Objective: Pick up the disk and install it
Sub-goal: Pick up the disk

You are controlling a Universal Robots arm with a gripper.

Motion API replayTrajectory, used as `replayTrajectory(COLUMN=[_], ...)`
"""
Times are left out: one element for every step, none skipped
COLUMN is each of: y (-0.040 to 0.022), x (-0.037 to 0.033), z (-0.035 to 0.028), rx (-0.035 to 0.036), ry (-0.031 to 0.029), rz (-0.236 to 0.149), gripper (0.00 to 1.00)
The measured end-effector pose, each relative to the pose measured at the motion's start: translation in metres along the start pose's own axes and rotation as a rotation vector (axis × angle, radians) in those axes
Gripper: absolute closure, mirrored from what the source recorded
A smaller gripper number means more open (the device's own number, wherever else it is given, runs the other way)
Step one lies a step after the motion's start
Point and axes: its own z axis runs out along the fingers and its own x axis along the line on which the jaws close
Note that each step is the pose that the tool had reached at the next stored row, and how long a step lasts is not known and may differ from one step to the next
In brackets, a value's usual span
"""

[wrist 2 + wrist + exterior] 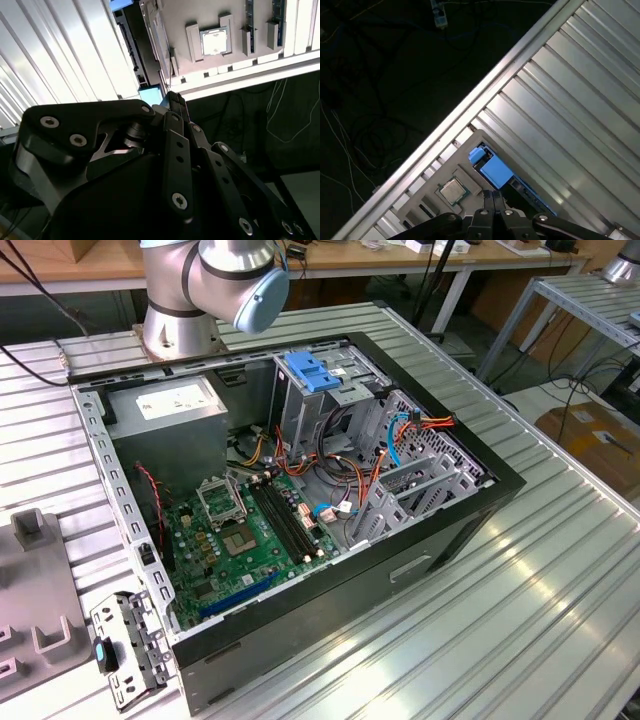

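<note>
The disk point(494, 170) shows as a blue-ended slab in a grey fixture tray point(470, 145), near its corner. In the second wrist view the disk point(135, 55) is a dark, narrow strip seen edge-on with a blue end near my fingertips. My gripper point(492, 196) hangs over that blue end, its two black fingers pressed together with nothing between them. The second wrist view shows the gripper point(173, 99) from behind its black linkages. The open computer case point(440, 530) lies on the table in the exterior view, with a tall metal drive cage point(300, 405) topped by a blue latch.
A processor chip point(452, 191) sits in the grey tray, also seen as the chip point(215, 41). The table edge point(470, 107) drops to a dark floor with cables. In the exterior view a metal bracket point(125, 650) lies by the case's near left corner, and the arm's base point(180, 315) stands behind the case.
</note>
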Motion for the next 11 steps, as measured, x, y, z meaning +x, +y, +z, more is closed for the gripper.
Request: replayTrajectory(y=[0.0,0.0,0.0,0.0,0.0,0.0,0.0,0.0,0.0,0.0,0.0], x=[0.0,0.0,0.0,0.0,0.0,0.0,0.0,0.0,0.0,0.0,0.0], z=[0.0,0.0,-0.0001,-0.0001,0.0,0.0,0.0,0.0,-0.0001,0.0,0.0], rx=[0.0003,0.0005,0.0007,0.0011,0.0013,0.0016,0.0019,0.0021,0.0023,0.0029,0.0033], ry=[0.0009,0.0018,0.0026,0.0035,0.0043,0.0051,0.0059,0.0066,0.0075,0.0092,0.0106], rz=[-0.014,-0.027,-0.04,-0.055,-0.069,-0.083,-0.096,-0.108,-0.122,-0.151,-0.172], gripper=[0.89,0.89,0.89,0.89,0.89,0.89,0.89,0.89,0.89,0.89,0.89])
